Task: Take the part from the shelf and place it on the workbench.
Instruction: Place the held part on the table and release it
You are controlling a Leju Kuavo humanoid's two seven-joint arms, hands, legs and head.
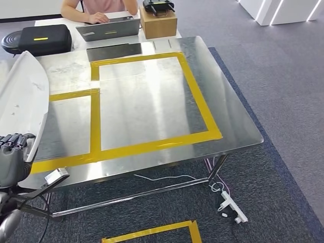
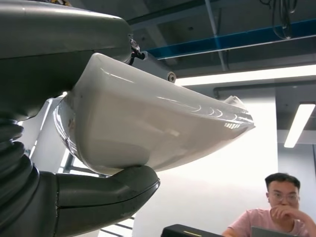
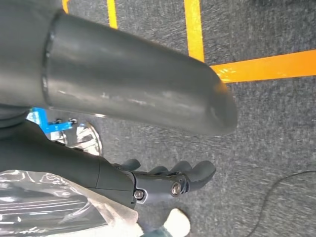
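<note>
The left hand [image 1: 13, 157] grips a white, glossy, curved part [image 1: 23, 96] at its near end, thumb [image 2: 108, 190] pressed beneath. It looks stiff, light and slippery (best kept held by that thick edge). The part rises away from the hand over the near left corner of the steel workbench [image 1: 229, 116]. The right hand [image 3: 168, 180] hangs empty toward the carpet, fingers loosely apart.

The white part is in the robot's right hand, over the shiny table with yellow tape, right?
Not quite: the left hand holds the white part, as the head view shows. It does hang over the edge of the shiny table with the yellow tape.
</note>
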